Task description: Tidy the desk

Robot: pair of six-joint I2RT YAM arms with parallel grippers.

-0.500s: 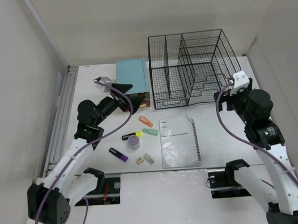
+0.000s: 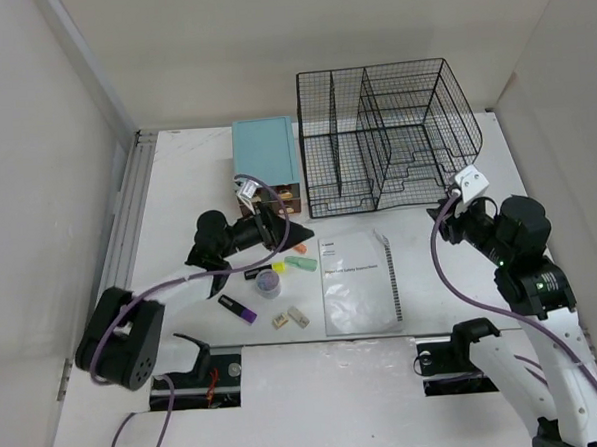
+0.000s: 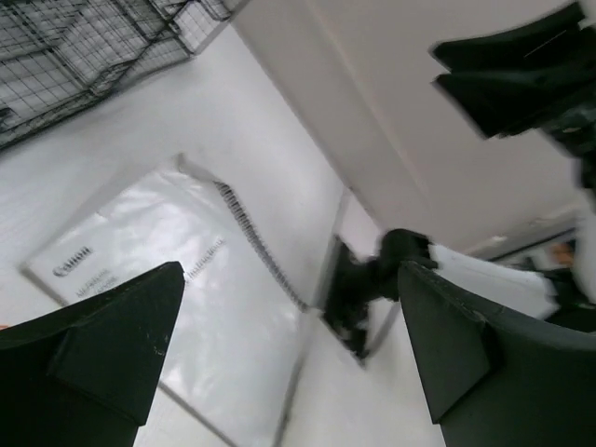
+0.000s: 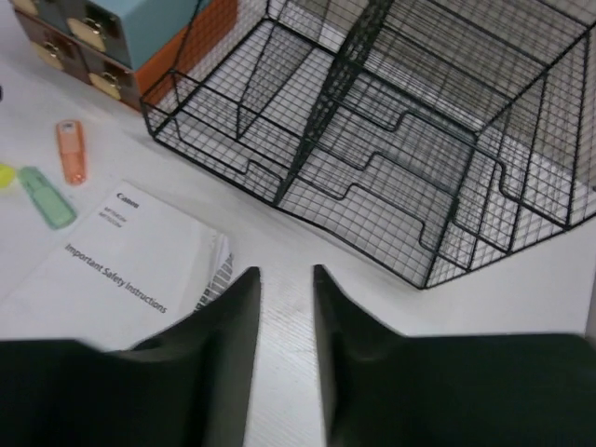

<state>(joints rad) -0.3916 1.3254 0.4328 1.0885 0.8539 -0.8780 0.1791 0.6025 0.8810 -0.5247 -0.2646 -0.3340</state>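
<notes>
Overhead view of a white desk [image 2: 176, 185] with loose stationery clustered at its near middle: an orange marker [image 4: 70, 149], a green marker [image 4: 45, 197], a purple-capped pen [image 2: 237, 307], a small round tub [image 2: 268, 282] and 2 small erasers [image 2: 291, 317], with a spiral-bound booklet [image 2: 360, 280] lying flat just to their right. The left gripper [image 3: 289, 279] reaches high over this cluster, just in front of the teal drawer box [image 2: 265, 150], its fingers spread wide and holding nothing. The right gripper [image 4: 286, 272] hovers near the front right corner of the black wire rack [image 2: 384, 139], fingers drawn to a narrow gap, also empty. The step in hand looks like an approach to a first small item, probably the orange marker (no grasp is made yet). The next move likely calls for lowering the spread fingers around one marker without nudging its neighbours, which lie close together. Open room lies left of the cluster toward the grey rail [image 2: 128, 222]; the drawer box and rack crowd the far side.
</notes>
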